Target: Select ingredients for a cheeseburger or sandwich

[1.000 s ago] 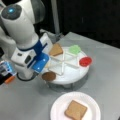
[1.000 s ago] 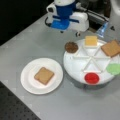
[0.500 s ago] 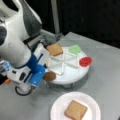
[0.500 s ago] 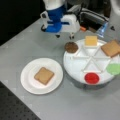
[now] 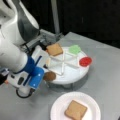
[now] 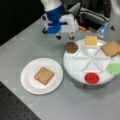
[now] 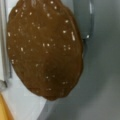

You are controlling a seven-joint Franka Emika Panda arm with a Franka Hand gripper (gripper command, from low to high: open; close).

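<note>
Grey table (image 6: 30, 45), patty (image 7: 45, 47) fills wrist view, fingers (image 6: 65, 37) beside it, gripper open.

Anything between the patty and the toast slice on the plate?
No: in a front view, only bare table and plate rim separate the patty from the toast slice.

table (image 6: 30, 45) open left of tray | plate (image 6: 26, 77) occupies front-left
</note>
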